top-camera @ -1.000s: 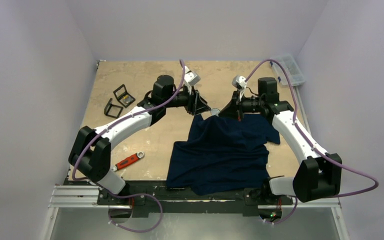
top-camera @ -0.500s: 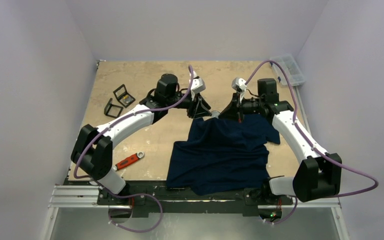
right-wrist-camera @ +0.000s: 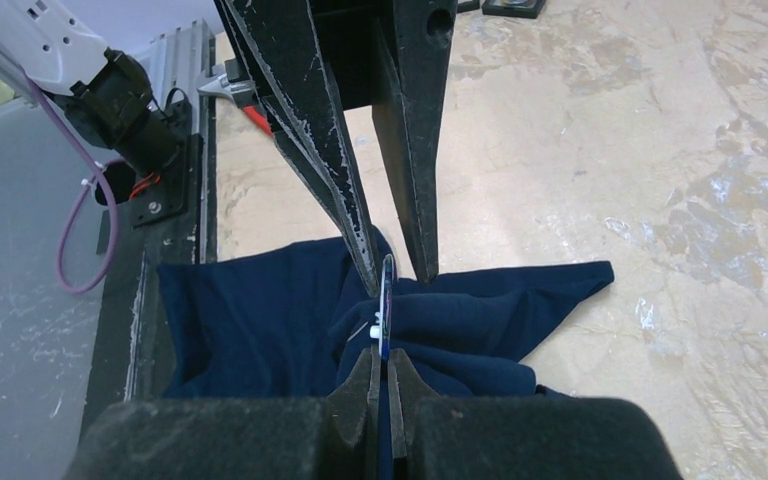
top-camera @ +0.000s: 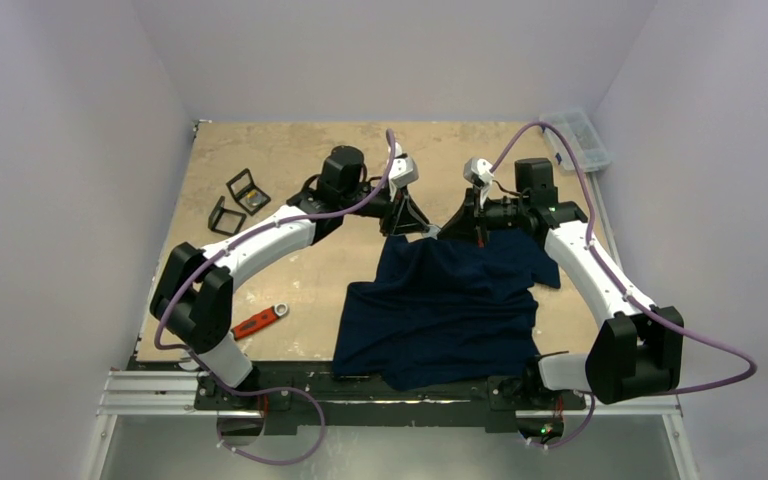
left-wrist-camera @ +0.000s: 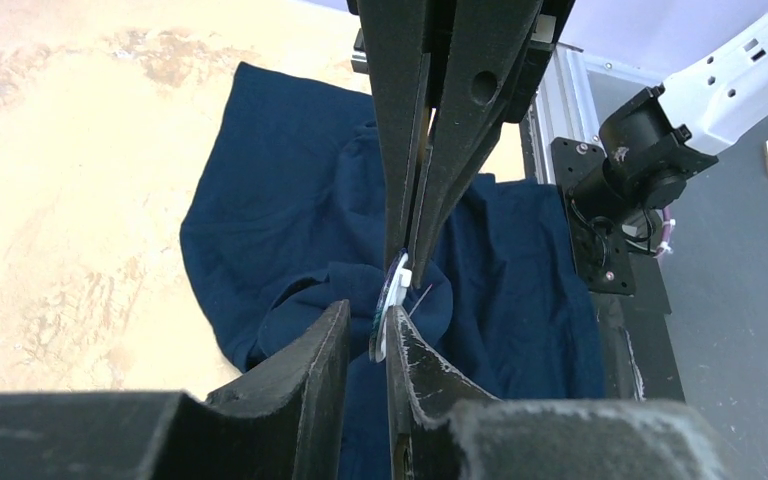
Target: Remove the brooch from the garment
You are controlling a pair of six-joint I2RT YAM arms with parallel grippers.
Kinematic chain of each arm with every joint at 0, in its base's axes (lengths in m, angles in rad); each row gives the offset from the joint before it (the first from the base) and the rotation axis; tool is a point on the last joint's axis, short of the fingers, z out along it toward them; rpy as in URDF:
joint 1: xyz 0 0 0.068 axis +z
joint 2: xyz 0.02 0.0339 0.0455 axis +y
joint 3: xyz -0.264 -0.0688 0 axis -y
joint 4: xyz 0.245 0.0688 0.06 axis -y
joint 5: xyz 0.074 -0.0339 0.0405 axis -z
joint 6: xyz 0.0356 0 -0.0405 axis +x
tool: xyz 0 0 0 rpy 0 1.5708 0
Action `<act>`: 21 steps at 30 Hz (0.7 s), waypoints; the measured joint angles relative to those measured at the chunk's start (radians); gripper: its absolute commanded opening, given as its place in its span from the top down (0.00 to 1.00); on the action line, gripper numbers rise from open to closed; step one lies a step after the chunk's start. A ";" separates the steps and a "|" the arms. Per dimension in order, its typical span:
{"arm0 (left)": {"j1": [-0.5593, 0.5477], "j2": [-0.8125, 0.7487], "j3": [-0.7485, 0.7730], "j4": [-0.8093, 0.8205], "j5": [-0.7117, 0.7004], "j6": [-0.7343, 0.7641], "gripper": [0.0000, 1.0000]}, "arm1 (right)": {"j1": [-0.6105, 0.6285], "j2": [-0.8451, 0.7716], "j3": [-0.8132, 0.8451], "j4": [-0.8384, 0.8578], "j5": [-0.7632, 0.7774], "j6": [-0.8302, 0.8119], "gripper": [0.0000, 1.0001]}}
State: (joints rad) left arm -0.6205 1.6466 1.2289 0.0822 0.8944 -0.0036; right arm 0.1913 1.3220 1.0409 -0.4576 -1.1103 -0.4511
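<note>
The dark navy T-shirt (top-camera: 440,310) lies crumpled on the table, its far edge below the two grippers. The brooch (right-wrist-camera: 386,295) is a thin disc seen edge-on, with a white clasp and a pin sticking out clear of the cloth; it also shows in the left wrist view (left-wrist-camera: 390,305). My right gripper (right-wrist-camera: 381,352) is shut on the brooch's edge. My left gripper (left-wrist-camera: 367,312) is open a narrow way, its fingers on either side of the brooch's opposite edge; one finger (left-wrist-camera: 405,345) touches the disc. In the top view both grippers, left (top-camera: 418,228) and right (top-camera: 448,228), meet tip to tip.
A red-handled wrench (top-camera: 257,321) lies left of the shirt. Two small black frames (top-camera: 237,200) sit at the far left. A clear plastic box (top-camera: 578,138) stands at the far right corner. The shirt hangs over the table's near edge (top-camera: 260,365).
My left arm has swung right, bringing its gripper up to the brooch and its fingers around it. The right arm and the shirt have stayed put.
</note>
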 measured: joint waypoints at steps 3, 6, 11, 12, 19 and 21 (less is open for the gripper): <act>-0.003 0.002 0.000 -0.005 0.001 0.000 0.86 | 0.000 0.000 0.000 -0.001 -0.001 -0.004 1.00; -0.003 0.003 0.000 -0.007 0.007 -0.002 0.97 | 0.000 0.000 0.000 -0.001 -0.001 -0.007 1.00; -0.005 0.005 0.000 -0.032 0.015 0.017 1.00 | -0.001 0.001 0.000 -0.006 0.002 -0.011 0.85; -0.008 0.004 0.001 -0.047 0.011 0.035 1.00 | 0.000 0.002 0.000 -0.008 0.002 -0.012 0.79; -0.037 0.001 0.003 -0.214 -0.166 0.224 1.00 | 0.000 0.016 0.000 -0.026 0.000 -0.033 0.61; -0.049 0.001 0.003 -0.265 -0.247 0.282 1.00 | 0.000 0.016 0.000 -0.033 0.002 -0.039 0.58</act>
State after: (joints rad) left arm -0.6693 1.6474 1.2320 -0.1825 0.6472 0.2783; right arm 0.1917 1.3380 1.0412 -0.4904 -1.1084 -0.4904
